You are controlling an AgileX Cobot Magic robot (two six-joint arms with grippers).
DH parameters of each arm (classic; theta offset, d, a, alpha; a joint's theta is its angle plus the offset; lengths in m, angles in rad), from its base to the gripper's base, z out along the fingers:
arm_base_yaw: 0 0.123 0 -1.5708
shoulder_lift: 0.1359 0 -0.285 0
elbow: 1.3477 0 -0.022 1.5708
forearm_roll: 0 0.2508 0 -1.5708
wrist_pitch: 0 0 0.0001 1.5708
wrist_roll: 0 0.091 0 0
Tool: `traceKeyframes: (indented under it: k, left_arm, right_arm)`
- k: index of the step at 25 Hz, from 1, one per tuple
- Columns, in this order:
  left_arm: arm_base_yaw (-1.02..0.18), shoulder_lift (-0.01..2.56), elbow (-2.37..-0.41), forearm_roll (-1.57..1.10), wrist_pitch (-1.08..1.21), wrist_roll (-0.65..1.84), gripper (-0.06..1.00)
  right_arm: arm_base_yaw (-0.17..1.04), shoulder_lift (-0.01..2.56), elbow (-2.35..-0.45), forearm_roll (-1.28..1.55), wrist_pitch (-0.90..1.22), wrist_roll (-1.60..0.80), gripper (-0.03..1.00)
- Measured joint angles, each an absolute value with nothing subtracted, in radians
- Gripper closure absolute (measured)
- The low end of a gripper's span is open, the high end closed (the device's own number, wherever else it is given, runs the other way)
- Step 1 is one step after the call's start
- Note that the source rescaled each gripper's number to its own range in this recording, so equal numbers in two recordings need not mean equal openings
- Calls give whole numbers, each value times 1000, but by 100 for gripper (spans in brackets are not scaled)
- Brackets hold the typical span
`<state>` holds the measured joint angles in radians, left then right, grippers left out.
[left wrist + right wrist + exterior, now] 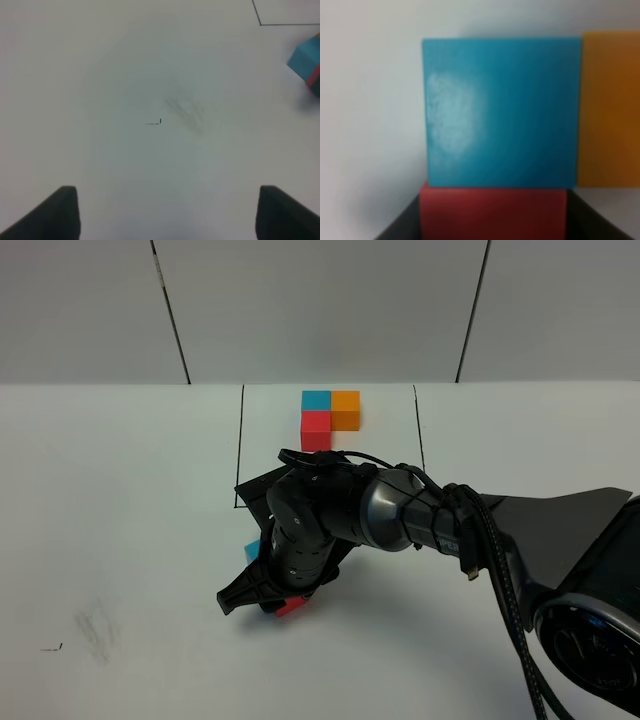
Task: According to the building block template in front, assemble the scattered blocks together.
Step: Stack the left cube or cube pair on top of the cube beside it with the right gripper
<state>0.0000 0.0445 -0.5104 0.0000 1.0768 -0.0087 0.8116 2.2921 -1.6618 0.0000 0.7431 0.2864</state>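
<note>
The building block template [331, 414] is an L of blue, orange and red cubes at the back, inside a thin black-line rectangle [240, 445]. My right gripper [284, 602] reaches across to the left of centre and is shut on the scattered red block [492, 217], whose corner shows under the arm [293, 607]. The scattered blue block [502, 112] touches the red one, and the orange block [612, 110] sits against the blue one's side. In the exterior view the arm hides the orange block and most of the blue block [251, 552]. My left gripper [167, 215] hangs open over bare table.
The white table [120, 500] carries a faint grey smudge [95, 628] and a small black mark [50, 648] at front left. In the left wrist view the blue block [304, 61] shows at the frame's edge. The right arm's cables [500, 570] trail to the front right.
</note>
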Motion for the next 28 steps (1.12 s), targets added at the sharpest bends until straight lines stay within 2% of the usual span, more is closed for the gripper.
traceKeyframes:
  k: [18,28]
  left_arm:
    - [0,44,-510,0,1077,-9,36]
    - [0,44,-510,0,1077,-9,36]
  right_arm:
    - [812,2262,-1660,41,768,311,96]
    - [812,2133,-1660,-210,930,530,97]
